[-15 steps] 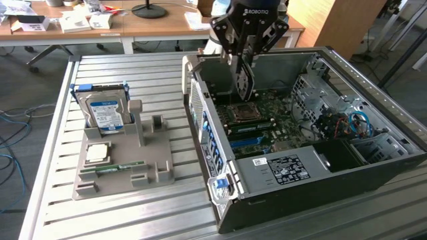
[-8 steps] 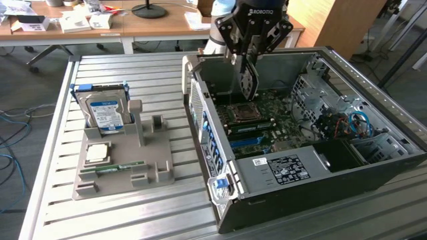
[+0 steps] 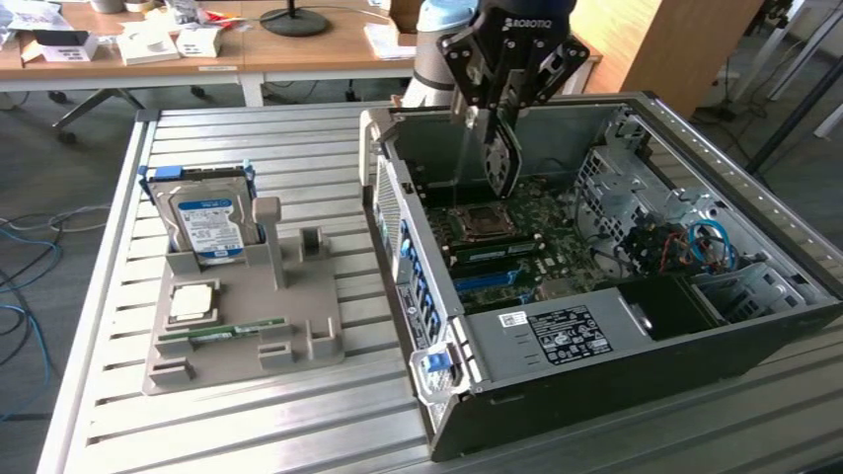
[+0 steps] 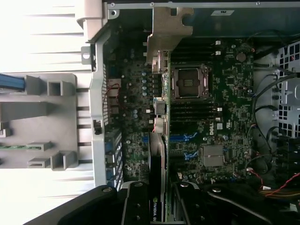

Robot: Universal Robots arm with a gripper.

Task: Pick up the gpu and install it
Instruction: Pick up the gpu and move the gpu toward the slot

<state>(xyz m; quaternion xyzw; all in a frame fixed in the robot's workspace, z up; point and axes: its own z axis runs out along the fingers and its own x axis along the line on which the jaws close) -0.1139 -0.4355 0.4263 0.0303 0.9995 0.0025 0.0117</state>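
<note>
My gripper [image 3: 500, 111] hangs over the open computer case [image 3: 737, 158] and is shut on the gpu [image 3: 499, 163]. The card hangs edge-on below the fingers, well above the motherboard [image 3: 554, 212] and beside the bare CPU socket [image 3: 483, 223]. In the wrist view the gpu [image 4: 162, 140] runs as a thin dark strip across the motherboard [image 4: 225, 122]. Its silver bracket [image 4: 168, 26] sits at the end by the case's rear wall. My gripper [image 4: 161, 206] clamps the other end, one finger [image 4: 136, 204] on each side.
A grey fixture [image 3: 244, 326] on the slatted metal table [image 3: 264, 434] holds a blue-labelled hard drive [image 3: 208, 222], a CPU [image 3: 192, 301] and a green RAM stick [image 3: 237, 329]. Red and blue cables [image 3: 698, 247] lie in the case by the drive cage. A cluttered desk [image 3: 197, 44] stands behind.
</note>
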